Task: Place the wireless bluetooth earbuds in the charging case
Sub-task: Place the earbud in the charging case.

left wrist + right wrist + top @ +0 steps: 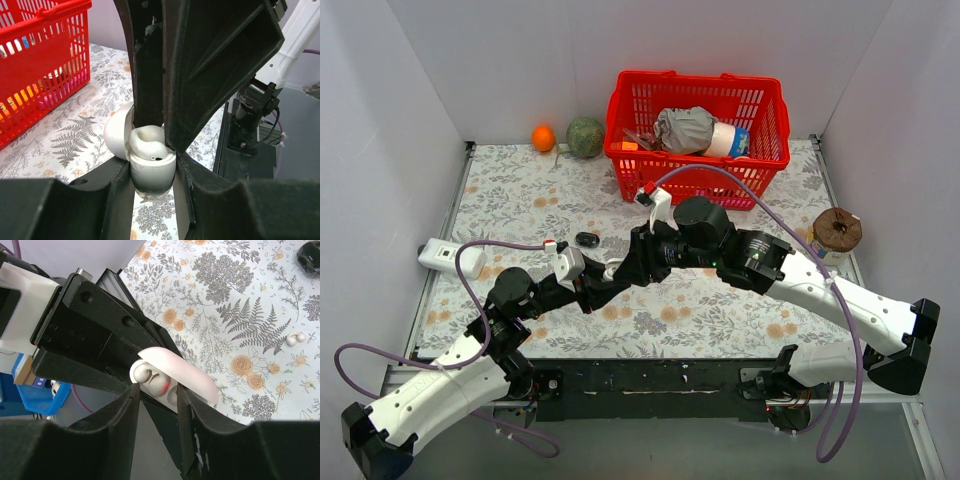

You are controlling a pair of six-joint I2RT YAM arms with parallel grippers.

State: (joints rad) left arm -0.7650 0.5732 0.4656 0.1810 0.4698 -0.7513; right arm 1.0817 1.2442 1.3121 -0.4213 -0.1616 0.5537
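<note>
My left gripper (pixel 152 197) is shut on a white charging case (pixel 152 175), held upright above the floral cloth with its lid (pixel 117 135) swung open. A white earbud (pixel 147 145) sits at the case's top. My right gripper (pixel 156 386) comes down from above, jaws narrowly apart and closing round that earbud (pixel 155 375), next to an empty socket under the lid (pixel 180 372). In the top view both grippers (pixel 603 283) (pixel 625 268) meet at mid-table. Another white earbud (pixel 295 338) lies loose on the cloth. No black earbuds show.
A black oval pebble (pixel 586 239) lies just behind the grippers. A red basket (pixel 695 130) full of items stands at the back, with an orange (pixel 543 138) and a green ball (pixel 585 137) to its left. A brown-topped jar (pixel 837 235) is at the right, a white device (pixel 450 257) at the left edge.
</note>
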